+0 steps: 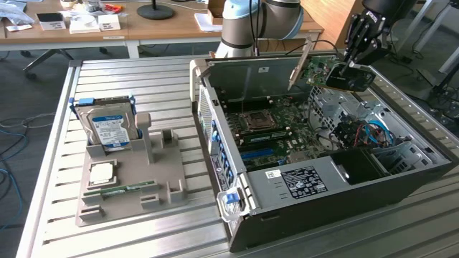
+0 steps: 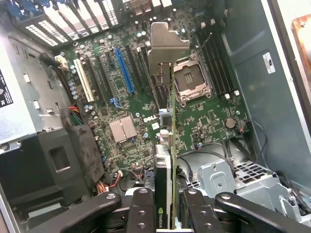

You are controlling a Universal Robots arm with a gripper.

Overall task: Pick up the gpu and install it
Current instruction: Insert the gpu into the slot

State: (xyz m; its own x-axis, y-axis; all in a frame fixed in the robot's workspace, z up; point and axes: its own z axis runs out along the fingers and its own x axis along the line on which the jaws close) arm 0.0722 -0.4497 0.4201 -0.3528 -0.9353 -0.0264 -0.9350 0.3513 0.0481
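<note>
At the exterior view's left, a grey parts holder (image 1: 161, 185) sat on the slatted metal table (image 1: 143, 75). A hard drive (image 1: 107, 126) with a blue-and-white label stood upright in the holder's rear slot. A processor chip (image 1: 101, 173) lay flat in front of it, and a memory stick (image 1: 122, 190) lay in a groove just beside the chip.

Further toward the exterior view's right, the open computer case (image 1: 344, 199) lay on its side. Its motherboard (image 1: 276, 129) faced up, with the CPU socket (image 1: 257, 121) near the middle. The robot arm's base (image 1: 248, 21) rose behind the case.

At the exterior view's right, the gripper (image 1: 353, 65) hung over the case's far corner, clamped on the gpu (image 1: 326, 74). The card was held above the board and tilted. Its silver bracket (image 1: 301, 67) pointed toward the exterior view's left.

In the wrist view the gpu (image 2: 168, 145) appeared edge-on. The fingers (image 2: 141, 208) of the gripper (image 2: 167, 216) pressed against both of its faces. Beneath it on the motherboard lay a blue expansion slot (image 2: 125, 70) and a silver heatsink (image 2: 122, 129). The card was seated in no slot.
</note>
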